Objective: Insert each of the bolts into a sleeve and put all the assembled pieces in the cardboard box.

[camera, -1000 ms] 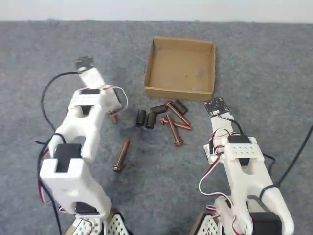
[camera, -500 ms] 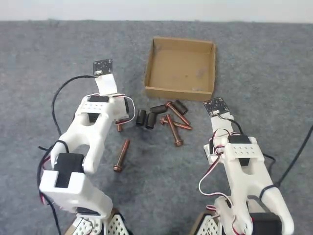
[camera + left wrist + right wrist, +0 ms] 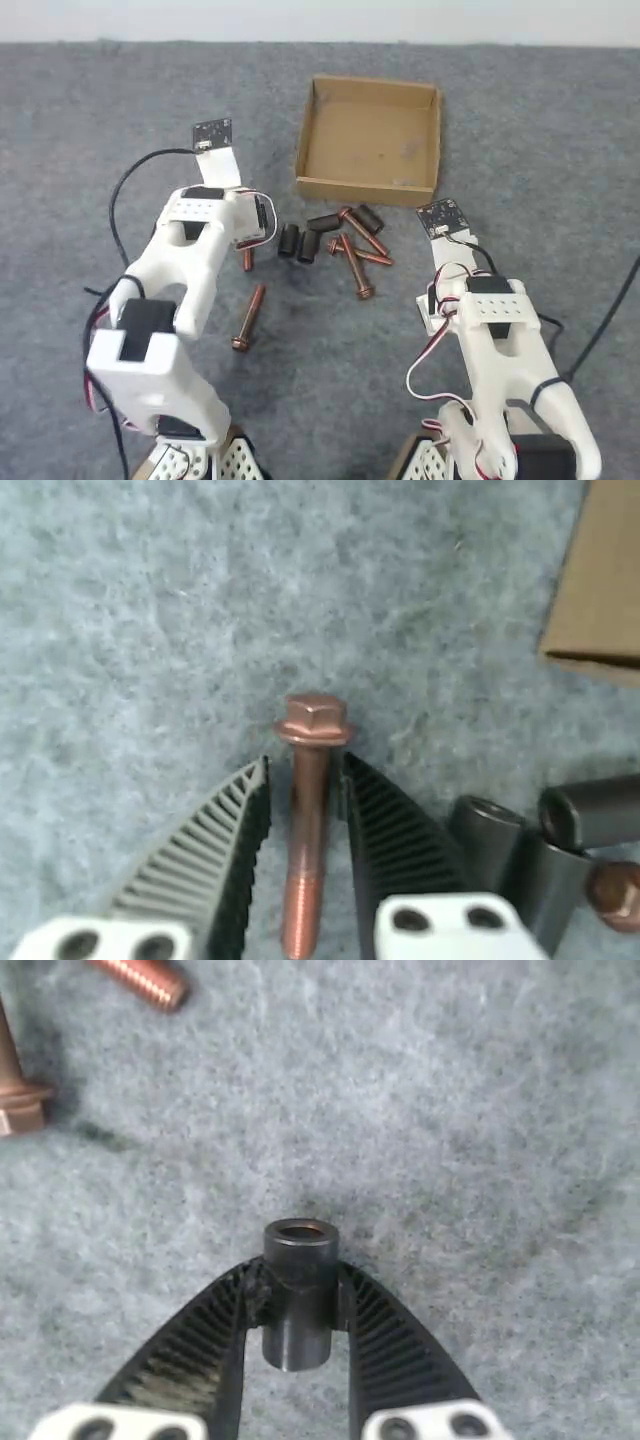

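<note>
Box, high view: we see the open brown cardboard box (image 3: 365, 190) on the grey carpeted surface (image 3: 560, 130).
Loose parts, high view: copper-coloured bolts (image 3: 357, 268) and black cylindrical sleeves (image 3: 290, 241) lie just in front of the box; one long copper bolt (image 3: 249, 316) lies apart, beside the left arm (image 3: 185, 260).
Left hand, left wrist view: we find the left hand (image 3: 303, 763) closing around a copper hex-head bolt (image 3: 308, 810), head past the tips.
Right hand, right wrist view: the right hand (image 3: 300, 1270) is closed on a black tubular sleeve (image 3: 300, 1305), open end past the tips.

Left gripper (image 3: 305, 810) and right gripper (image 3: 297, 1310) sit low, left fingers still closing, right fingers (image 3: 200, 1350) pinched in.
</note>
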Controlling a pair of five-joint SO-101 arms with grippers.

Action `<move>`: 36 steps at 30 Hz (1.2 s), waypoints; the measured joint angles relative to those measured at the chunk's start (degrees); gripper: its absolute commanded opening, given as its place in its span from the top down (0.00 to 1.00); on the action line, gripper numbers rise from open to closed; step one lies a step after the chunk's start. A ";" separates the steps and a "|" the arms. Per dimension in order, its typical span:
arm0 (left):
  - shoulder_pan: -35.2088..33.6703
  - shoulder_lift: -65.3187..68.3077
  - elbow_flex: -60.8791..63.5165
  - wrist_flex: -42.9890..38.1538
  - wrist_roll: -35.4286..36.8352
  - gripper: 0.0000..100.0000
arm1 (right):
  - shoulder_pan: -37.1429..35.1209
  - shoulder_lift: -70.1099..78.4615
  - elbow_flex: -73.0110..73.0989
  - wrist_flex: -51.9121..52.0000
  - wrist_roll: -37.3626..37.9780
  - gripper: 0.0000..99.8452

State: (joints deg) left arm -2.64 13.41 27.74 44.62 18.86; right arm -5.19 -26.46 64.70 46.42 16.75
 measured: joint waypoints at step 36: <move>0.62 -5.89 10.81 -10.81 -0.18 0.99 | -0.18 -0.97 -1.14 -2.73 0.00 0.99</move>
State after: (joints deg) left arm -2.02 7.52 38.55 33.80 18.68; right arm -5.36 -27.43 63.56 43.69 16.75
